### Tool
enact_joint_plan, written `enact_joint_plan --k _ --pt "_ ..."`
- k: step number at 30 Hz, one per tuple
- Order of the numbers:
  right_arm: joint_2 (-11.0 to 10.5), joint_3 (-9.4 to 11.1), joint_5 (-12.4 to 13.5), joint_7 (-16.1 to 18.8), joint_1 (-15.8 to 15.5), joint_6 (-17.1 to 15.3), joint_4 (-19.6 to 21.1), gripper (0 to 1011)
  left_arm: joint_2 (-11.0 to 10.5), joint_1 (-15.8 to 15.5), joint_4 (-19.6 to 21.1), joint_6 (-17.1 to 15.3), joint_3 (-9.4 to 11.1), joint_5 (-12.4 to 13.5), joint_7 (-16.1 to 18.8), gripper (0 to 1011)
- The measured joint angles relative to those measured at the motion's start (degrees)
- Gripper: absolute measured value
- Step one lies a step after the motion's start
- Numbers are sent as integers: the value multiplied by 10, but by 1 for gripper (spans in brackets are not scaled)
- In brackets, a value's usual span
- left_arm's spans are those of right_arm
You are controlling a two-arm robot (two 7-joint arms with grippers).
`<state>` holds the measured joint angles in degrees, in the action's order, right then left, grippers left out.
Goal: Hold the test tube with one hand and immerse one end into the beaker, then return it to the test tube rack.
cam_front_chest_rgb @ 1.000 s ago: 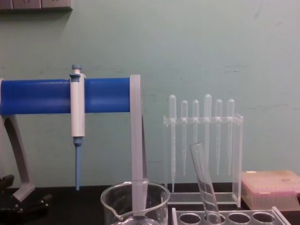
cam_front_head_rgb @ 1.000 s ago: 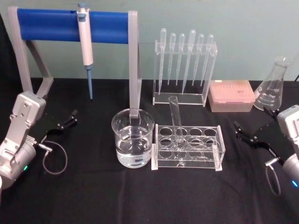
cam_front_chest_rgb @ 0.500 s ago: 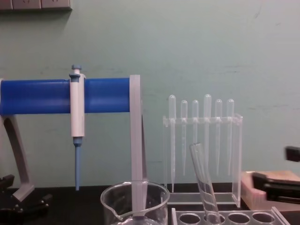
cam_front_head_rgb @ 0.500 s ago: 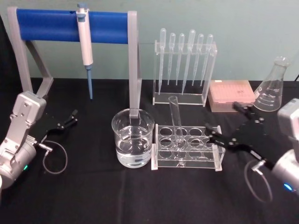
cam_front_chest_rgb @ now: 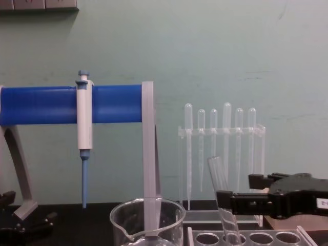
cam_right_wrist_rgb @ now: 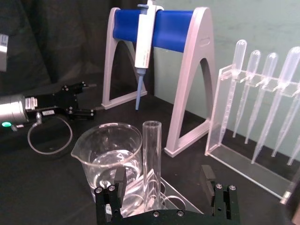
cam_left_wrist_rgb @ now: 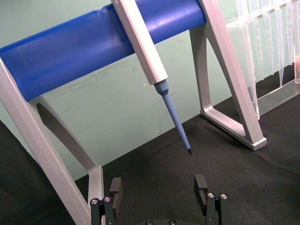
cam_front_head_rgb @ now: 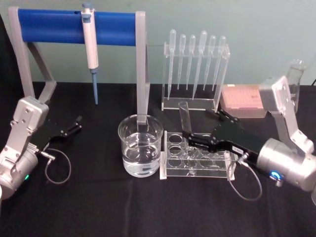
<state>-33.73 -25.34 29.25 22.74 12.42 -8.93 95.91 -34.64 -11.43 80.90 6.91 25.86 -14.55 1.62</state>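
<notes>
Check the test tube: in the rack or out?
In the rack, tilted: the test tube has its bottom in a hole. Right gripper open, not gripping.

We see bare black table (cam_front_head_rgb: 148, 207) before the clear plastic rack (cam_front_head_rgb: 207, 171); the wide clear glass beaker (cam_front_head_rgb: 140, 145) stands just left.

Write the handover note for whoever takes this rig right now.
Right gripper: open, fingers either side of the tube, not closed on it.
Left gripper: open, held still above the table, far left.
The tube leans in the rack; the beaker, part filled, stands just left of the rack.
Done: approach only.
Left: grip, lift, dip one end in the beaker, return it to the rack.
</notes>
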Motion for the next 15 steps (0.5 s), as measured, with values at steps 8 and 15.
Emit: enact_joint_plan --k 8,15 --pt "22 -18 19 43 66 -64 -52 1002 0 0 0 0 0 0 0 1000" --pt "24 -41 20 62 99 -90 -68 980 0 0 0 0 0 0 0 1000"
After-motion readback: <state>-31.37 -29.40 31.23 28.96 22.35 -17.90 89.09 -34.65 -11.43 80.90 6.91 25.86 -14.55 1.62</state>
